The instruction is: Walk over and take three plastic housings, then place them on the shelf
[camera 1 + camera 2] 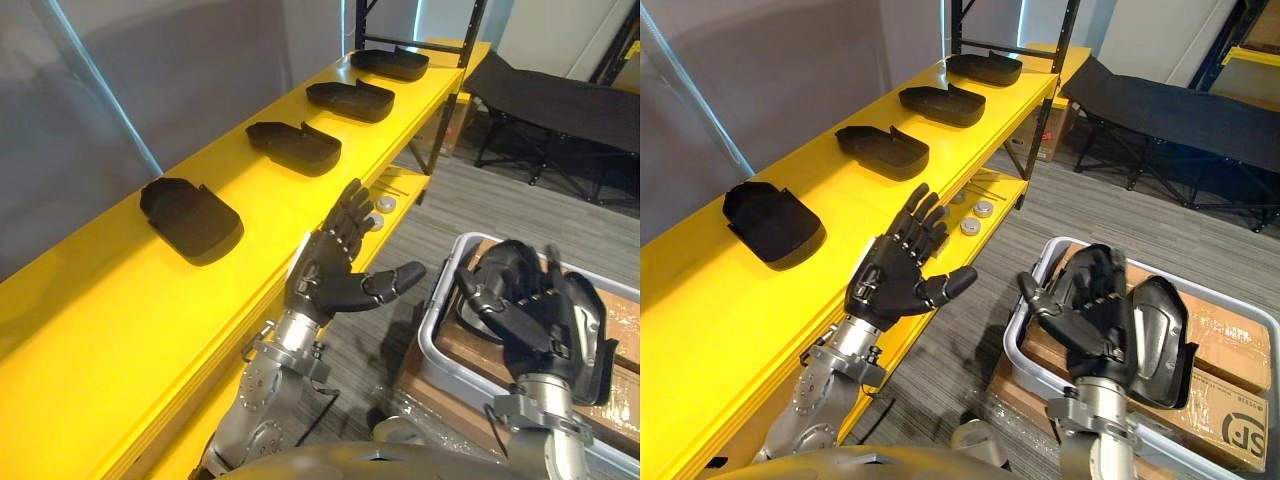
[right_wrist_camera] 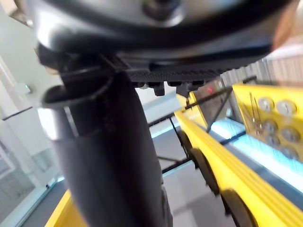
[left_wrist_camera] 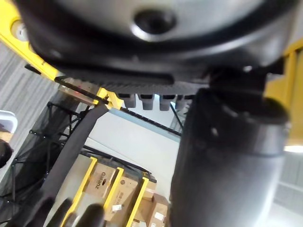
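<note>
You've got four black moulded plastic housings sitting in a row along the top of the long yellow shelf (image 1: 120,330), well apart from each other: nearest one (image 1: 190,215), next (image 1: 295,145), third (image 1: 350,100), far one (image 1: 390,62) by the black upright at the shelf end. All lie hollow side up.

Your left hand (image 1: 325,270) hangs over the shelf's front edge w/ fingers straight and spread wide, thumb out to the side. It's carrying nothing and is apart from the nearest housing.

Your right hand (image 1: 1095,315) is over the grey plastic bin (image 1: 445,375) on the floor, fingers extended and relaxed, not wrapped round anything. Just beside it in the bin lies a fifth black housing (image 1: 1162,340), resting on a brown cardboard box (image 1: 1230,330). Can't tell if the hand touches it.

Lower yellow shelf level holds a few small round silver discs (image 1: 973,218). A black folding cot (image 1: 1180,110) stands on the grey floor beyond the bin.
</note>
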